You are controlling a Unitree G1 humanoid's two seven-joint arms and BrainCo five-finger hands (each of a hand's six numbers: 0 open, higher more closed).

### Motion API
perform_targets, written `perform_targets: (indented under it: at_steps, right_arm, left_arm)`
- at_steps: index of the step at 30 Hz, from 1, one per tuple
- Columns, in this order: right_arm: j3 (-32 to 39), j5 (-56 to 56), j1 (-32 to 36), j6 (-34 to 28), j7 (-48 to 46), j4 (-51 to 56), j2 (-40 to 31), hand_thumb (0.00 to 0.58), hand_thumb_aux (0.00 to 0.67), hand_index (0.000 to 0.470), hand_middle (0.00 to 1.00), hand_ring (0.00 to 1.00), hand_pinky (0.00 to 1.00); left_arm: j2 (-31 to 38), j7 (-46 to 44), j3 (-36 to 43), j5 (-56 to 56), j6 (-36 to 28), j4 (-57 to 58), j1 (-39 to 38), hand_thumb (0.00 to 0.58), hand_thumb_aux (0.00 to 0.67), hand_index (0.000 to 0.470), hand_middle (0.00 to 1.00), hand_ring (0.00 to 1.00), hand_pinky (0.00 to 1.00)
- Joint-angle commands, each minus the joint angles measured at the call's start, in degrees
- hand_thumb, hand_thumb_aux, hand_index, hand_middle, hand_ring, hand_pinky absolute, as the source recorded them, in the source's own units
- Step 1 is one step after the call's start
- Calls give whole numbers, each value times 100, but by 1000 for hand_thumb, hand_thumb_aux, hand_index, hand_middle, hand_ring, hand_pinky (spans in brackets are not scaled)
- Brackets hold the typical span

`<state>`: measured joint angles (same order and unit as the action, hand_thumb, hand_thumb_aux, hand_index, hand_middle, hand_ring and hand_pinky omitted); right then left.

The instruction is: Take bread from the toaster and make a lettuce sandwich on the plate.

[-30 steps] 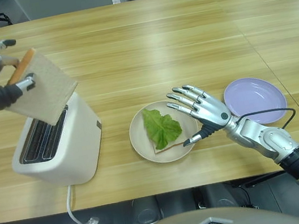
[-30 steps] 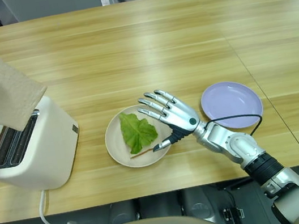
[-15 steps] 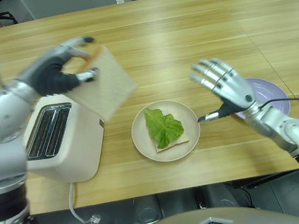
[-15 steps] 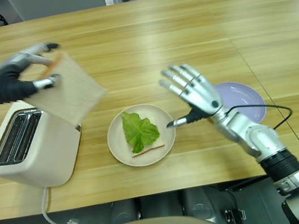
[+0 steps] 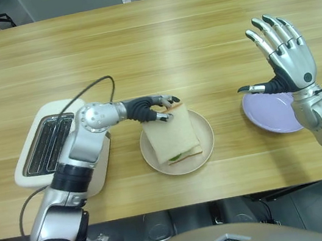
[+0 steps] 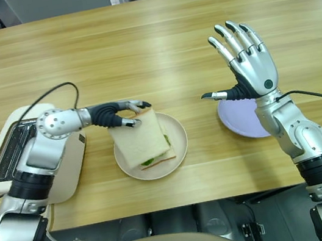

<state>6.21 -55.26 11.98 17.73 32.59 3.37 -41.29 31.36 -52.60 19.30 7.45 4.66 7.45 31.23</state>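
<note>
Toaster [image 5: 40,147] beside beige plate [image 5: 206,142]; left robot hand [image 5: 150,108] grips bread [image 5: 173,138] on it, right robot hand [image 5: 286,57] splayed above purple plate [image 5: 270,118].

Both eyes sit side by side on the robot's head, facing forward and down over the wooden table [image 5: 154,41] from near its front edge. They share almost everything: toaster [image 5: 39,147], beige plate [image 5: 205,131], purple plate [image 5: 272,117], shifted leftward in the right eye view.

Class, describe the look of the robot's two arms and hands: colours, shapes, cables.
Both arms are silver-grey rounded segments with black cables. The left robot hand is dark grey with silver fingers; the right robot hand is shiny silver with dark joints.
</note>
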Motion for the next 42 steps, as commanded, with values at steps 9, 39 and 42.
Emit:
perform_targets:
  at_steps: [9,39,42]
  right_arm:
    - [102,17,-43,80,-62,-68,200,0,0,0,0,0,0]
    - [184,40,-67,232,-104,-3,344,0,0,0,0,0,0]
    - [187,40,-73,254,-101,3,337,0,0,0,0,0,0]
  left_arm:
    - [-719,250,416,505,1319,2223,765,580,670,460,0,0,0]
    - [-946,1821,774,1945,2642,4111,1355,0,0,0,0,0,0]
    - [-903,2200,840,2229,2664,4077,1430,0,0,0,0,0,0]
